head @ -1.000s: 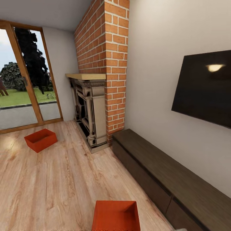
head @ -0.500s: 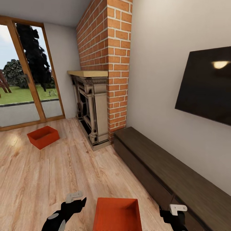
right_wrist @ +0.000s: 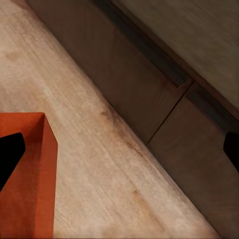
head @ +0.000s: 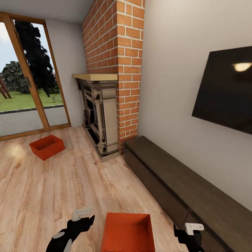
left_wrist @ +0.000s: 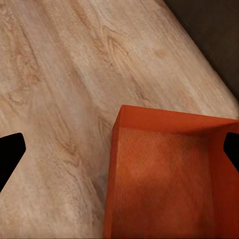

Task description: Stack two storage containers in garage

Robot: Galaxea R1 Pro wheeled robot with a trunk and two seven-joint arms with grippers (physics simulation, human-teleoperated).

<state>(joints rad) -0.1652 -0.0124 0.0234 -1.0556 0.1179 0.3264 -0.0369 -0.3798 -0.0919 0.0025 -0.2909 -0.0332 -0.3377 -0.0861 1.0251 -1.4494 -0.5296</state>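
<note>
Two orange-red storage containers stand on the living room's light wood floor. The near container (head: 127, 232) lies at the bottom of the head view, between my grippers. The far container (head: 47, 147) sits by the glass door. My left gripper (head: 85, 219) hovers just left of the near container, open; the left wrist view has its fingertips (left_wrist: 10, 154) spread wide over the container (left_wrist: 164, 174) and the floor. My right gripper (head: 185, 232) hangs to the container's right, open, with a container corner (right_wrist: 25, 174) by one fingertip (right_wrist: 9, 152). Neither gripper holds anything.
A dark low cabinet (head: 182, 189) runs along the right wall, close to my right gripper, and appears as dark panels (right_wrist: 164, 99) in the right wrist view. A brick fireplace (head: 105, 115) stands ahead, a black TV (head: 224, 91) on the wall, glass doors (head: 24, 87) at left.
Both grippers have come up into the head view on either side of the near container. The camera has shifted slightly; the containers have not moved on the floor.
</note>
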